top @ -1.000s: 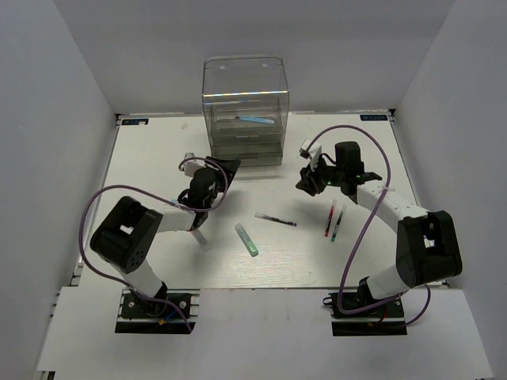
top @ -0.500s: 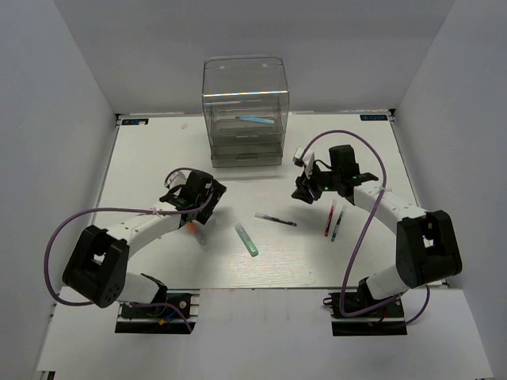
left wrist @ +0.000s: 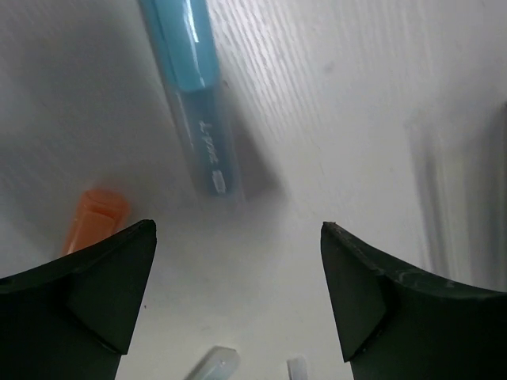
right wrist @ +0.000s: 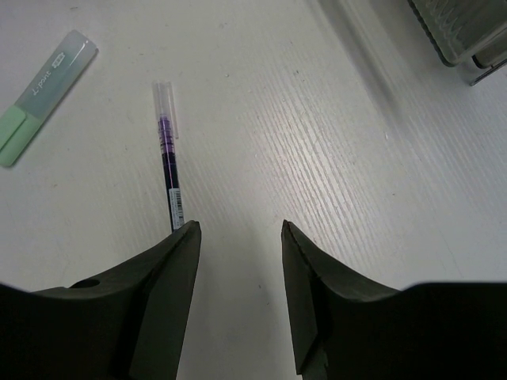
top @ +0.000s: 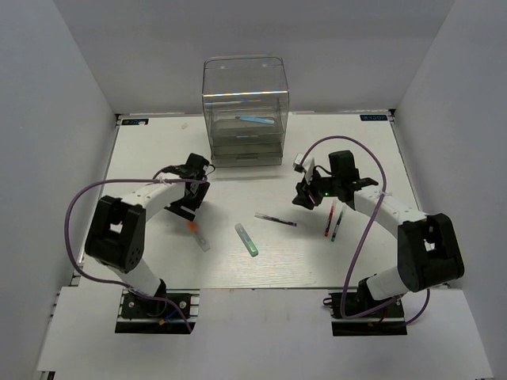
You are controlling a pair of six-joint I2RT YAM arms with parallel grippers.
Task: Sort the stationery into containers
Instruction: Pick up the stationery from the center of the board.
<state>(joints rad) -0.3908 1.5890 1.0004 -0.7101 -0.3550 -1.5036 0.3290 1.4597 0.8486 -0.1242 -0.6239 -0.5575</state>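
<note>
Left wrist view shows the left hand (left wrist: 238,229) opened wide, with nothing between its fingers. The light blue marker (left wrist: 194,103) lies flat on the worktop (left wrist: 356,79) just ahead of the fingertips, in front of the drawer unit (top: 245,103) on the left arm's side. The orange-capped marker (left wrist: 95,223) lies just beside it, close to one finger.

The right hand (right wrist: 239,229) is about half open and also holds nothing. It hangs in front of the drawer unit on the right arm's side, with the thin dark pen (right wrist: 169,166) beside one finger and the green-tipped marker (right wrist: 43,95) farther off. The red pen (top: 328,222) and the teal pen (top: 337,224) lie together, well in front of the unit. One blue pen (top: 257,120) lies inside an upper drawer.

I judge that the step in hand is to pick one piece from the worktop, most probably the light blue marker. To do it well, the left hand should come forward until the barrel is centred between the fingers. It should turn so that the fingers cross the narrow width, and go low enough to nearly touch the worktop. The orange cap is near, so the closing finger may push or catch it; a small shift away from it first would help.
</note>
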